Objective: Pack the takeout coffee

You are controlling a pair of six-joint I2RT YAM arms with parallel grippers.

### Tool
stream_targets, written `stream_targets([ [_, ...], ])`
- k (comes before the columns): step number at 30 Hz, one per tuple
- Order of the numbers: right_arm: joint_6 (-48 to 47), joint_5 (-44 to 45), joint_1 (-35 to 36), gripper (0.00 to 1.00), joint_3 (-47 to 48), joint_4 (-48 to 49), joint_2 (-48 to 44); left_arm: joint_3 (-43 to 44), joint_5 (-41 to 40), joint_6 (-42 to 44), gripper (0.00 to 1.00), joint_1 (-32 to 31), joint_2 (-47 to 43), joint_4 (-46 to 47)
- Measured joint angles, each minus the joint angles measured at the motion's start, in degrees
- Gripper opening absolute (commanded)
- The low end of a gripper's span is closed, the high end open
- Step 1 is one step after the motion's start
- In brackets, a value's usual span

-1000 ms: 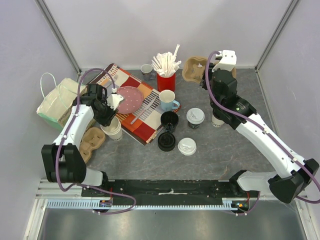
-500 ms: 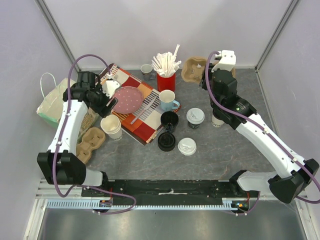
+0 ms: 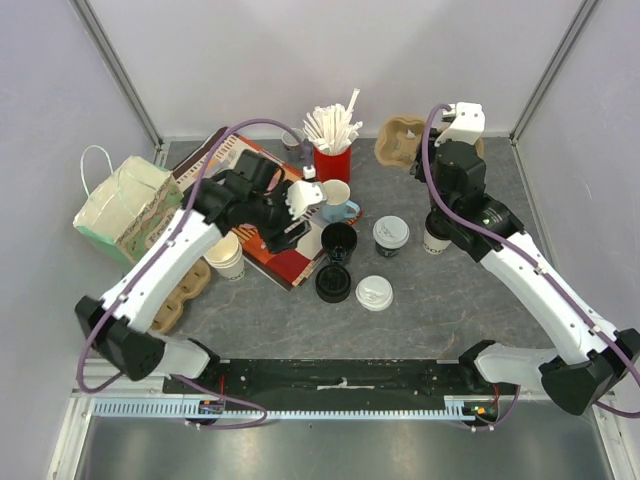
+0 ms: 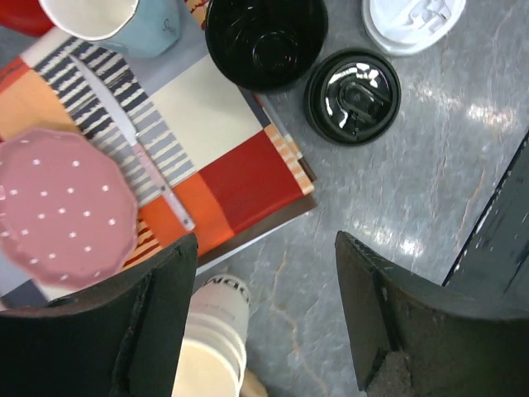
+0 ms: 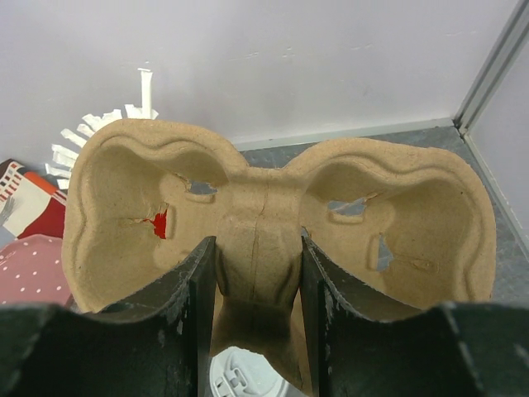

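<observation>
One takeout coffee cup with a white lid stands right of the glossy black mug. A second takeout coffee cup stands half hidden under my right arm; its black lid shows beside the arm. A loose black lid and a loose white lid lie on the table. My left gripper hangs open and empty over the placemat's near edge, jaws wide. At the back, my right gripper is shut on the middle ridge of a cardboard cup carrier, held in the air.
A striped placemat carries a pink dotted plate and a knife. Beside them are a light-blue mug, a red cup of stirrers, stacked paper cups, a second carrier and a paper bag.
My left gripper opened by the stacked cups, rose, then swung right over the placemat toward the mugs. The right arm shifted the carrier slightly right.
</observation>
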Motion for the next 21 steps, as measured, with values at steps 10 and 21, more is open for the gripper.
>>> stream_targets([
  [10, 0.00, -0.04, -2.19, 0.39, -1.20, -1.97, -2.51, 6.25, -0.59, -18.05, 0.80, -1.86, 20.90, 12.15],
  [21, -0.94, -0.11, -4.76, 0.37, -1.55, -3.48, -3.61, 12.81, -4.90, -21.66, 0.71, -3.85, 31.95, 16.72],
])
